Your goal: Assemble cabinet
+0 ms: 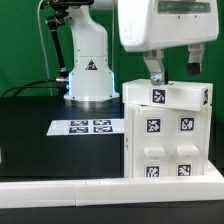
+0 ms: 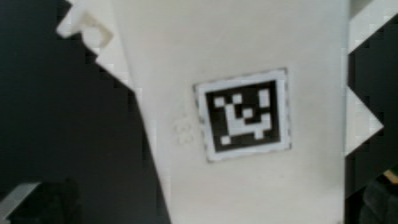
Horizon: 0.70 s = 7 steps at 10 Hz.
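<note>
With the gripper (image 1: 170, 68) jaws spread wide just above the cabinet (image 1: 168, 135) at the exterior view's right, near edge of the surface (image 1: 40, 130), a misaligned descent could knock it askew.

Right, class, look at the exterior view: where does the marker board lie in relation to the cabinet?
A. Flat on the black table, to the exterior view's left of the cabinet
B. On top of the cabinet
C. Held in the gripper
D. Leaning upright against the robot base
A: the marker board lies flat on the black table, on the exterior view's left of the cabinet.
</note>
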{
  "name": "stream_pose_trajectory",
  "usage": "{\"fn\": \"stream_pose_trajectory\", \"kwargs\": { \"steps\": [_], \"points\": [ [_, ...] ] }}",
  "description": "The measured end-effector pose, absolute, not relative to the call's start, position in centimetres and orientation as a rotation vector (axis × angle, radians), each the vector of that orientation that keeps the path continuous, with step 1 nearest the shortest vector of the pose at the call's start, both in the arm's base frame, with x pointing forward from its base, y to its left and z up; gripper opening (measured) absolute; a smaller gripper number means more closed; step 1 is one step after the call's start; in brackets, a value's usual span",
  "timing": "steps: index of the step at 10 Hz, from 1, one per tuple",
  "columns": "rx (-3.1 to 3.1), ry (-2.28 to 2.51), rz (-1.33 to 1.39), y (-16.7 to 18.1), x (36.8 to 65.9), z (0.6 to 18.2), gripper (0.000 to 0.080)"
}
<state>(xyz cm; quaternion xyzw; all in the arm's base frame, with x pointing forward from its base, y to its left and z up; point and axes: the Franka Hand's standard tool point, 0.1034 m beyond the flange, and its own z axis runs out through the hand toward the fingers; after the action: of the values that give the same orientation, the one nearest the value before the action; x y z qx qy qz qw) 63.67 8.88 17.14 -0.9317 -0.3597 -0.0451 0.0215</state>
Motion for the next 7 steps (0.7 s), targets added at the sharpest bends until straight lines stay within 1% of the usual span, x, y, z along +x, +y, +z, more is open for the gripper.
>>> {"fn": "stream_pose_trajectory", "kwargs": {
  "steps": [5, 7],
  "points": [
    [-2.899, -1.098, -0.136, 9.0, 62.2, 15.2, 0.0796],
    [-2.897, -1.097, -0.126, 9.1, 62.0, 14.8, 0.0796]
  ]
}}
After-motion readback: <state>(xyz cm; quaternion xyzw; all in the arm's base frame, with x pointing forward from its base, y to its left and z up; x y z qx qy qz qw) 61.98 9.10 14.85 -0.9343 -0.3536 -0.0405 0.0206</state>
